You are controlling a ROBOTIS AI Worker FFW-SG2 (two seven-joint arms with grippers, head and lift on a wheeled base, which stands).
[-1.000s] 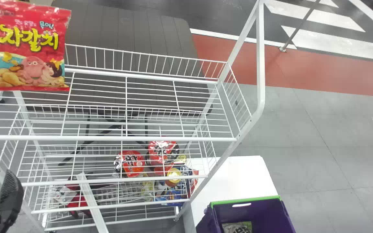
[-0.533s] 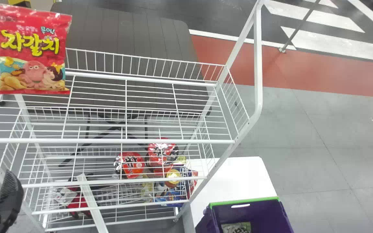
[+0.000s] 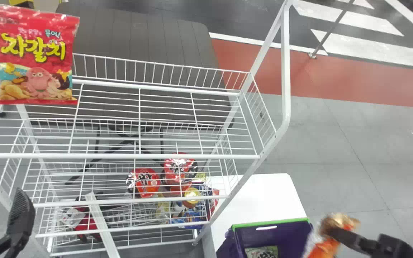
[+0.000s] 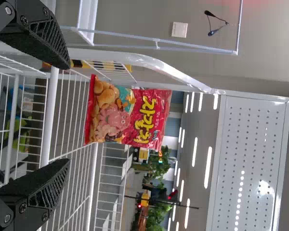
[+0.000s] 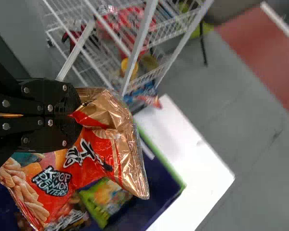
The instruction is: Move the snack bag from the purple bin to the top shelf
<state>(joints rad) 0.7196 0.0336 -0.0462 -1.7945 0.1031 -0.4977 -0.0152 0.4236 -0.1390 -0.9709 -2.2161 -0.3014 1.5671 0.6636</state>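
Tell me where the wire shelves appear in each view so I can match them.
Head view: wire shelves, left and centre.
Left wrist view: wire shelves beyond the left gripper, near the red snack bag.
Right wrist view: wire shelves beyond the right gripper and its orange snack bag.
Shared landmark: the rack's thick white frame.

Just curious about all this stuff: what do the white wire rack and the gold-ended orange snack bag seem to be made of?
The white wire rack looks like metal, smoothly painted or plastic-coated: its long, thin bars run straight. The orange snack bag seems to be thin, shiny packaging film, perhaps foil-lined plastic: its gold end creases and catches the light.
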